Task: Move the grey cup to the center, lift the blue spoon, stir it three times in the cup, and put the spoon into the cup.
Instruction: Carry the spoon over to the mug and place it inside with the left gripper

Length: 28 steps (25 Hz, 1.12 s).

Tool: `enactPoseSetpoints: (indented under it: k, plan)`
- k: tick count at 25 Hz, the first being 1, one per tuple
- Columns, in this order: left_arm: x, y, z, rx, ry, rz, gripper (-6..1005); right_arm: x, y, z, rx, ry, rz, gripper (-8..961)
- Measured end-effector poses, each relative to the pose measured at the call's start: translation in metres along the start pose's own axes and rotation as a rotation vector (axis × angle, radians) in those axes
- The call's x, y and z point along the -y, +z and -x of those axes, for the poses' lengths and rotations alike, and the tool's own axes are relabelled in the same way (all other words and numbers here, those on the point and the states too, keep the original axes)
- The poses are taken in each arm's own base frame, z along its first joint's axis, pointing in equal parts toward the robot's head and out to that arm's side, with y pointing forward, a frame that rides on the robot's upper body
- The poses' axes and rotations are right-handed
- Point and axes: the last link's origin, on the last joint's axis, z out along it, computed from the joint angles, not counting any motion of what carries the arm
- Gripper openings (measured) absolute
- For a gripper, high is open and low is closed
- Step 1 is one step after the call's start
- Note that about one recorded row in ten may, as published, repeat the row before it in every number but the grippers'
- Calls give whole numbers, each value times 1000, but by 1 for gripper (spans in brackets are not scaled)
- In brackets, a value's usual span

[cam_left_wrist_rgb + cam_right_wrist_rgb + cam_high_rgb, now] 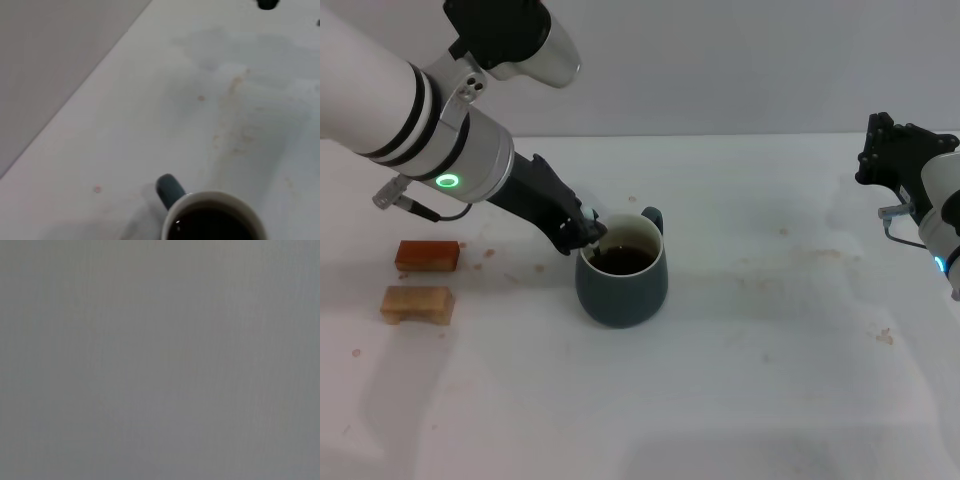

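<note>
The grey cup [622, 270] stands near the middle of the white table, its handle [652, 217] pointing away from me, with dark brown liquid inside. My left gripper [584, 232] is at the cup's left rim, shut on the blue spoon [597, 248]. Only a short slim piece of the spoon shows, slanting down into the liquid. In the left wrist view the cup's cream rim [215, 197] and handle [170, 187] show, but neither the spoon nor the fingers. My right gripper [892, 150] is parked, raised at the far right. The right wrist view shows only blank grey.
A reddish-brown block [426, 255] and a tan block [417, 304] lie at the left of the table [770, 380]. Faint brown stains mark the table to the right of the cup. A grey wall stands behind the table.
</note>
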Motion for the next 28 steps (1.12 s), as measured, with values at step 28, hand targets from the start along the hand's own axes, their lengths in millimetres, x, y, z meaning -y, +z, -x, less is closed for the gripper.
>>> enactPoseSetpoints:
  k: [28]
  plan:
    - [2,14,-24,-129,24,-66,136,1,-2,-2,-2,2,-5,28]
